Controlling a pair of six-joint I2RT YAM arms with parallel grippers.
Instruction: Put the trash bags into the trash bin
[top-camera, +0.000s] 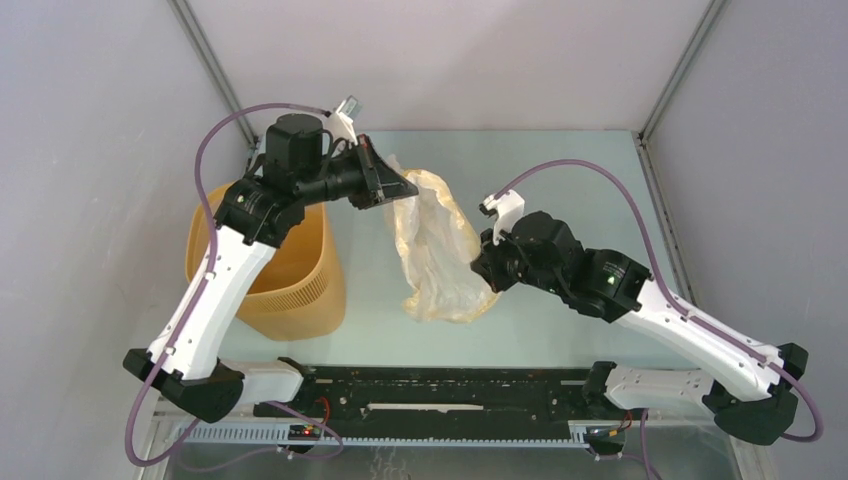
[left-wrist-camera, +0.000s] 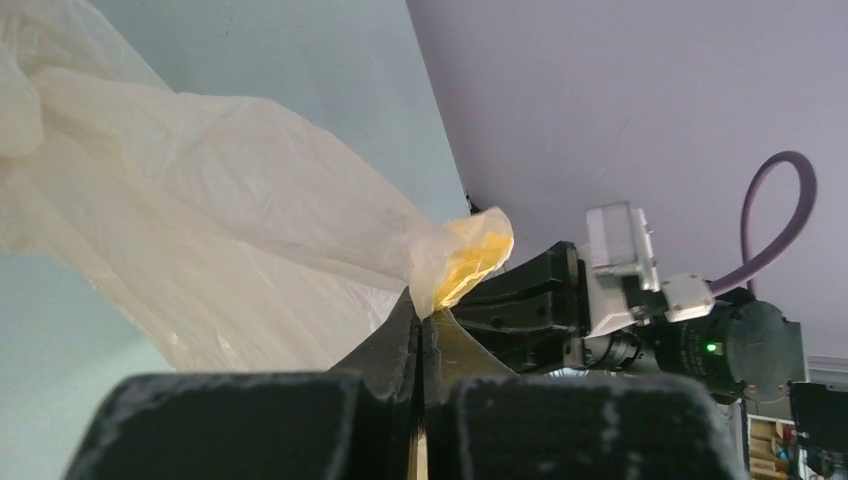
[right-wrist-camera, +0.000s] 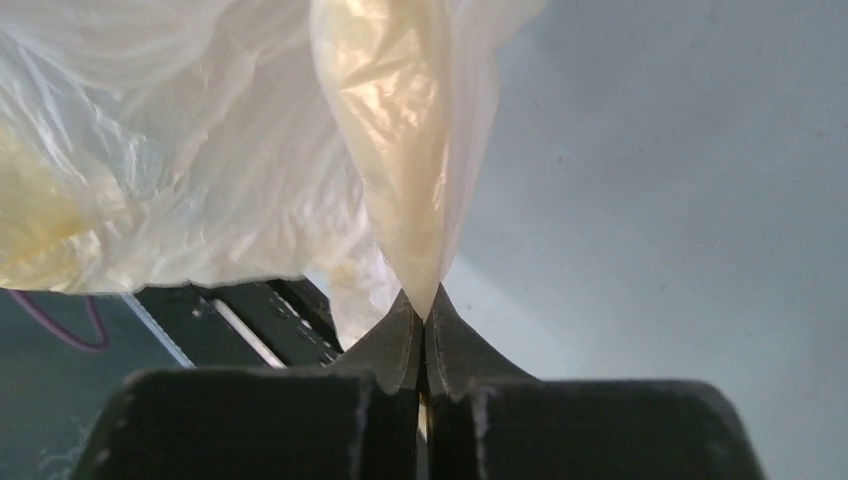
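Note:
A wrinkly, translucent cream trash bag hangs stretched between my two grippers over the middle of the table. My left gripper is shut on its yellowish rim at the upper end, and in the left wrist view the film runs out of the closed tips. My right gripper is shut on a fold of the bag at its lower right side, the film pinched between the tips. The orange-yellow trash bin stands upright at the left, partly hidden under my left arm.
The black base rail of the arms runs along the near edge. Grey walls and metal corner posts close in the table at the back and sides. Purple cables loop off both arms.

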